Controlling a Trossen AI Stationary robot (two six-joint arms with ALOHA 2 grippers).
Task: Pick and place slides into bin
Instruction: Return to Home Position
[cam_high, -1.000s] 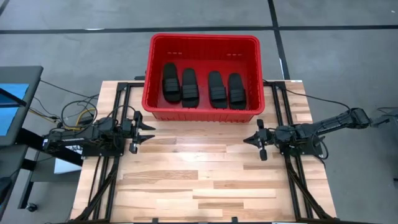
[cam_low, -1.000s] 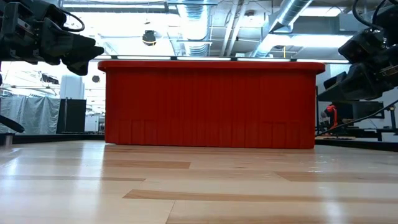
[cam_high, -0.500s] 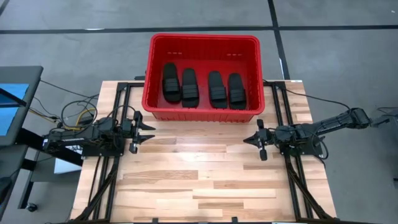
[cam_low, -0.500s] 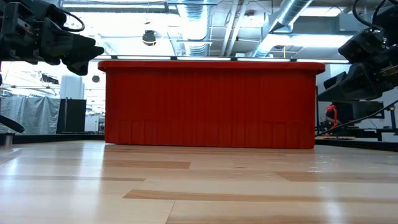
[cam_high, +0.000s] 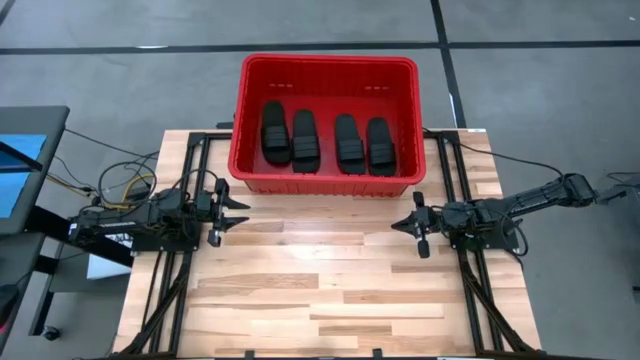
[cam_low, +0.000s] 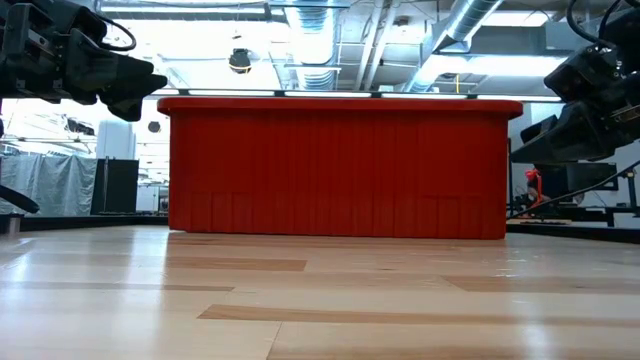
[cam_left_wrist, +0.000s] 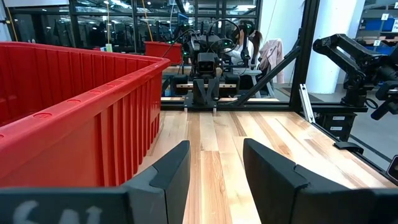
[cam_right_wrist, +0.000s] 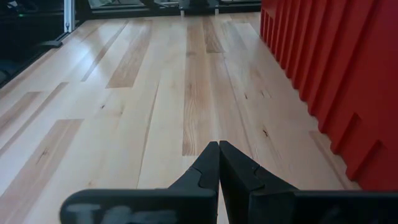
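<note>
Left hand (cam_high: 242, 213): spread. Right hand (cam_high: 396, 226): pressed together. Hold still over desk (cam_high: 320, 290), keep clear of bin (cam_high: 325, 186) holding slides (cam_high: 305, 138).

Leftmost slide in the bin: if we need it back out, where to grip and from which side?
Likely straight down from above: the bin has tall walls blocking side approaches. The leftmost slide lies flat, so pinch across its narrow width. The left gripper, open, sits nearer.
</note>
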